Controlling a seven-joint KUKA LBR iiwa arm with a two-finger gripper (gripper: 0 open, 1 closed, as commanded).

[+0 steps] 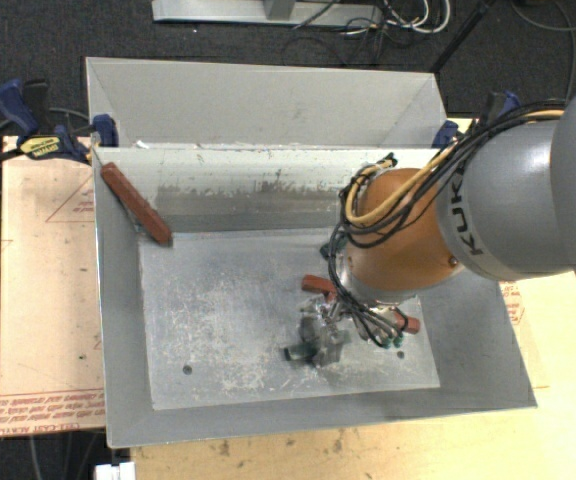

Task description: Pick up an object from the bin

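Observation:
My gripper [316, 343] is low over the bin floor, right of centre and near the front, partly covered by the arm's orange cover. A flat red-orange thing [317, 285] lies just behind it on the floor. Its middle is hidden under the arm, and another red-orange end [409, 323] shows to the right. I cannot tell whether the gripper touches it. A long red-brown bar [136, 204] leans in the back left corner, far from the gripper.
The arm and its cables reach in from the right and cover the right middle of the bin. The sloping grey walls rise close on the right and front of the gripper. The scratched floor stretches bare to the left.

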